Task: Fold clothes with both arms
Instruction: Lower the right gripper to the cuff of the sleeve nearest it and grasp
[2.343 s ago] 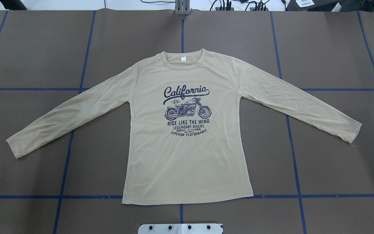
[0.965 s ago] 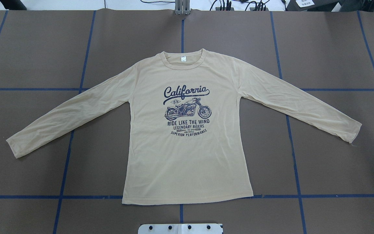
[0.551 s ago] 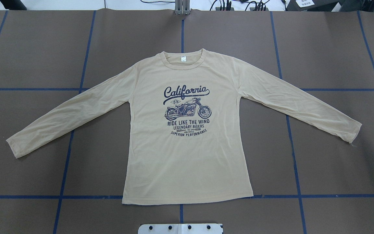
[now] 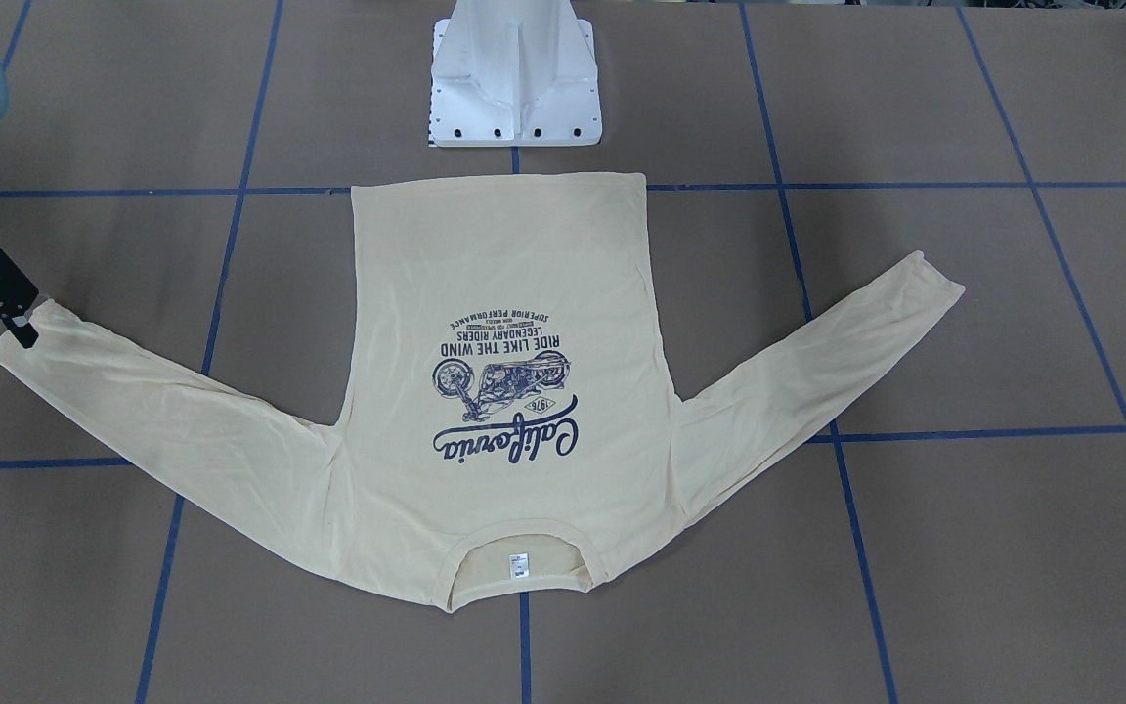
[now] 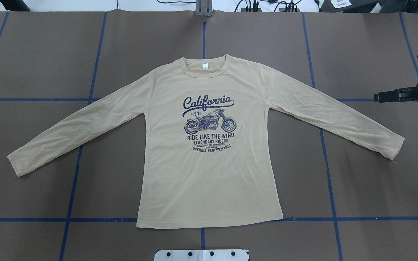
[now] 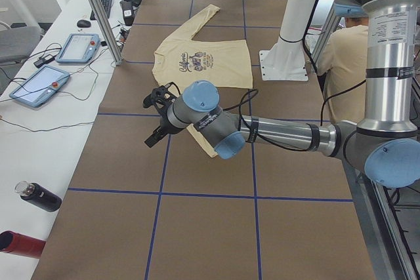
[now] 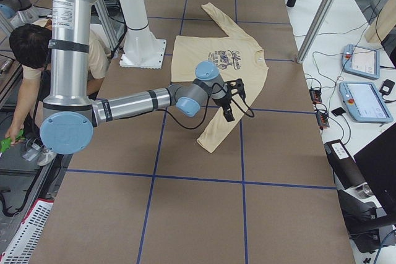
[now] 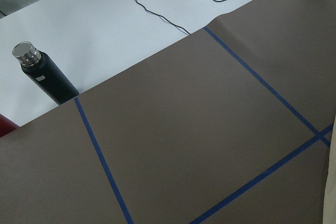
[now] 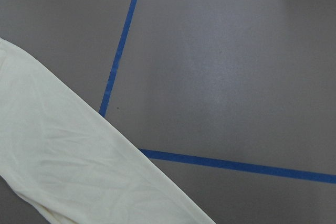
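Observation:
The cream-yellow long-sleeved T-shirt lies flat and face up on the brown table, sleeves spread, collar at the far side; it also shows in the front-facing view. My right gripper hovers over the table's right side near the right sleeve cuff. In the front-facing view it is just at that cuff, apparently open and empty. The right wrist view shows the sleeve below. My left gripper shows only in the exterior left view, above the table near the left cuff; I cannot tell its state.
The white pedestal base stands at the shirt's hem side. A black bottle and a red one stand on the white bench beyond the table's far edge, with teach pendants. A person crouches behind the robot.
My right gripper has come into the overhead view from the right edge and moved left toward the right sleeve. The shirt has not moved.

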